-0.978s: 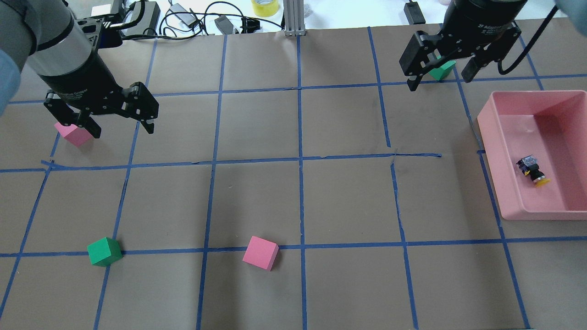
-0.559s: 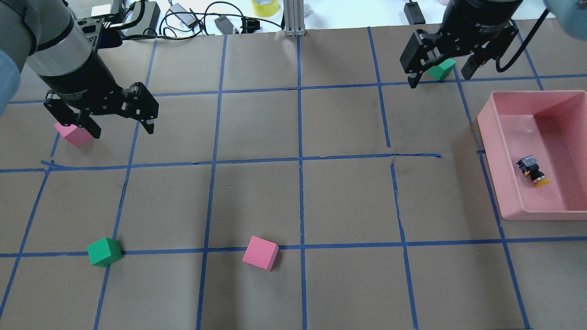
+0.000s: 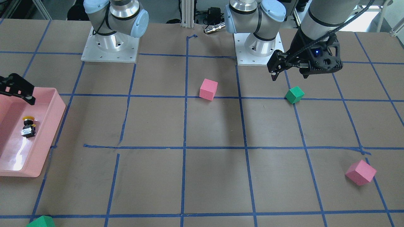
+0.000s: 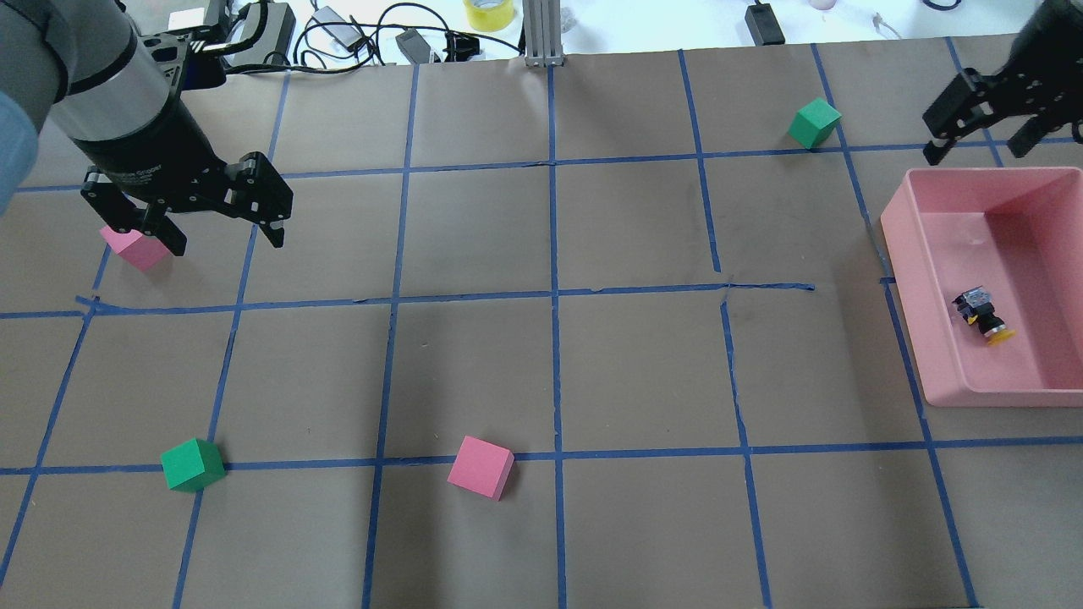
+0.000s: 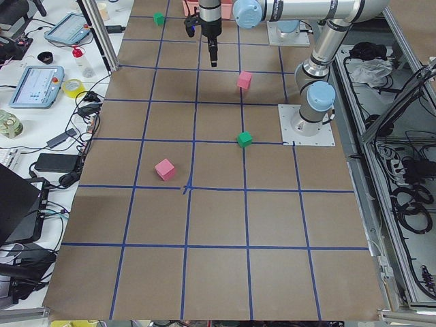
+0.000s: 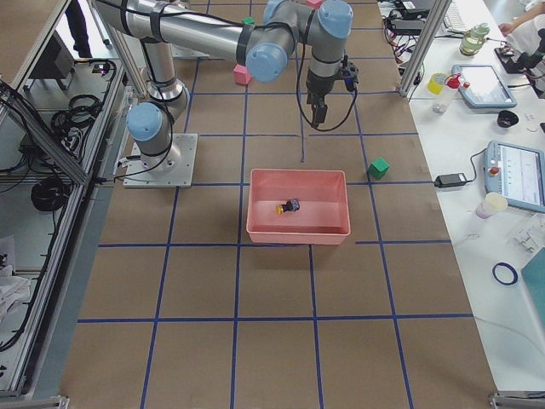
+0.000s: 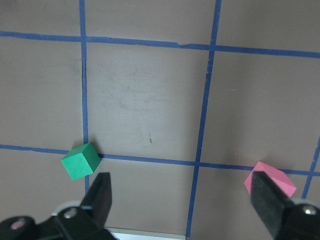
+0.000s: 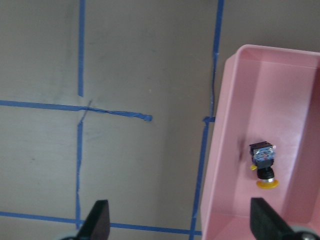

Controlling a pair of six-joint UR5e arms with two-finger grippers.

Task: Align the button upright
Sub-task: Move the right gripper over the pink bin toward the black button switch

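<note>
Tiny yellow-capped black push-button (image 8: 263, 169) is lying on its side in the pink plastic tray (image 8: 231, 150), just ahead of the right pincer (image 8: 179, 216) on its right-finger side. That pincer's fingers are spread wide, btn's long axis crosswise to their closing line. Left pincer (image 4: 227, 244), also spread, is way farther off.

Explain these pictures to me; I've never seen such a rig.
Two robot arms work at a taped table. One picture looks over their shoulders, one faces them, two look along the table from its ends, two come from wrist cameras. Each arm ends in a two-finger end effector; the left end effector and the right end effector are open and hold nothing. On the table lie pink cubes and green cubes. A yellow-capped button lies on its side in a pink tray.
</note>
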